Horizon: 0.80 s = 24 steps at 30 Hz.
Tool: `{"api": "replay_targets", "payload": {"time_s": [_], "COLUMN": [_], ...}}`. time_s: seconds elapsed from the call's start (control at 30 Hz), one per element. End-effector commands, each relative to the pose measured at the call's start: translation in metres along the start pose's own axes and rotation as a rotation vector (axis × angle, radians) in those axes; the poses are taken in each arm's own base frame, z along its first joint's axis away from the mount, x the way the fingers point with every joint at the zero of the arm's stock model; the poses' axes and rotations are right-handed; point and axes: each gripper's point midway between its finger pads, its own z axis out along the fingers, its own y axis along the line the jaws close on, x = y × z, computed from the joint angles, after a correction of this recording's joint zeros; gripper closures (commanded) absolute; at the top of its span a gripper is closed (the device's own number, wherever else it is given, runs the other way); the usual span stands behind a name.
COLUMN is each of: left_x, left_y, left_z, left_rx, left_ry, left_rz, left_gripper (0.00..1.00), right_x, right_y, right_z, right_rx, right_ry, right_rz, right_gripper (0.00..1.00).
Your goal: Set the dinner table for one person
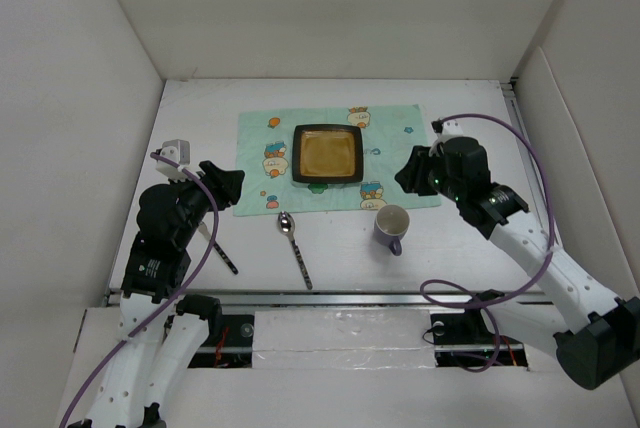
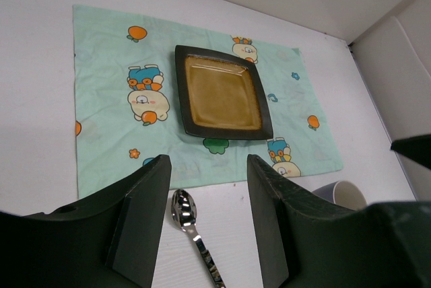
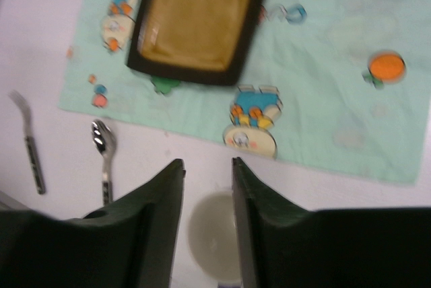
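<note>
Spoon [image 1: 296, 246], mug [image 1: 391, 224] on dinner table [image 1: 350, 253], just off placemat [image 1: 400, 138] edge.

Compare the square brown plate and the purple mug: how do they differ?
Shape: the square brown-glazed plate with a dark rim is flat and shallow; the round lavender mug is taller, with a handle.
Place: the plate sits on the mint-green cloth placemat; the mug stands off it on the white table, by its near right corner.
Both are upright and empty.
</note>
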Motion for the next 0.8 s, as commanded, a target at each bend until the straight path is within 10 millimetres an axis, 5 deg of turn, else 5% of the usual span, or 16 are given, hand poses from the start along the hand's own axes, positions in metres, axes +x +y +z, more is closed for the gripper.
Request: {"api": "replay_targets", "payload": {"time_s": [0.0, 0.2, 0.57, 0.67, 0.73, 0.77], "left_x": [-0.012, -0.012, -0.013, -0.013, -0.013, -0.013], "left_y": [-0.008, -0.009, -0.009, -0.011, -0.01, -0.009], "left_z": [-0.002, -0.002, -0.004, -0.004, -0.005, -0.004], "left_rx": [0.029, 0.035, 0.036, 0.044, 0.04, 0.033], "left_ry": [-0.044, -0.046, -0.05, -0.051, -0.052, -0.052], "left_rz": [0.016, 0.013, 0.013, 0.014, 0.014, 0.013], "left_gripper": [0.54, 0.54, 0.54, 0.54, 0.54, 0.54], "right_x": [0.035, 0.066, 0.121, 0.13, 0.136, 0.133], "right_y": [-0.044, -0.044, -0.046, -0.051, -0.056, -0.056], "right_z": [-0.034, -0.048, -0.001, 0.012, 0.016, 0.014], "right_rx": [0.266, 0.34, 0.358, 0.367, 0.39, 0.397], "right_ry": [0.051, 0.106, 0.274, 0.291, 0.304, 0.297], "right_rz": [-0.048, -0.044, -0.032, -0.032, -0.036, -0.029], "right_gripper": [0.52, 0.47, 0.55, 0.68, 1.0, 1.0]}}
